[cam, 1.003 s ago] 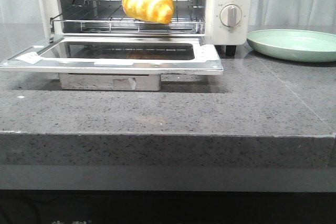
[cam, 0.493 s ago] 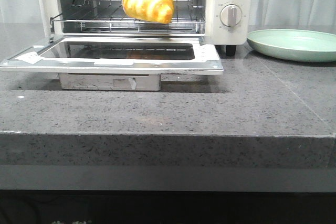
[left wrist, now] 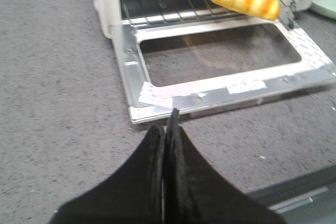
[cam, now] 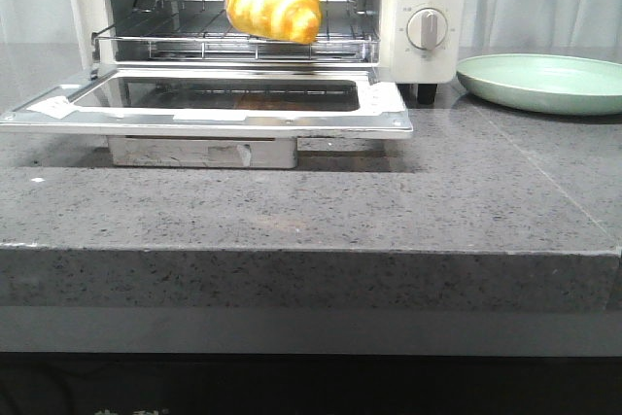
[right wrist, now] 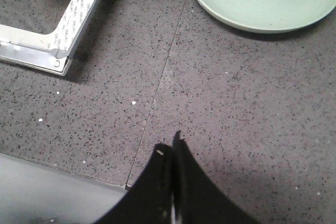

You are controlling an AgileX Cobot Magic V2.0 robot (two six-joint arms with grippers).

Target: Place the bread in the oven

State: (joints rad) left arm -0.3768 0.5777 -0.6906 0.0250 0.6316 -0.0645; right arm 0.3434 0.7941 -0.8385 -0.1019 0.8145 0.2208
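Across the upper left of the front view the oven [cam: 428,7] stands with its door [cam: 209,104] folded down flat; a plate [cam: 544,83] lies at right. On the rack [cam: 194,36] inside rests the bread [cam: 274,5], so the placing looks done. It seems light, glossy, perhaps slippery; its thick middle would suit a grip. Left gripper [left wrist: 167,129], fingers pressed together, hovers low in its frame before the door, holding nothing. Right gripper [right wrist: 172,153], likewise closed and empty, hangs over bare counter [right wrist: 252,108].
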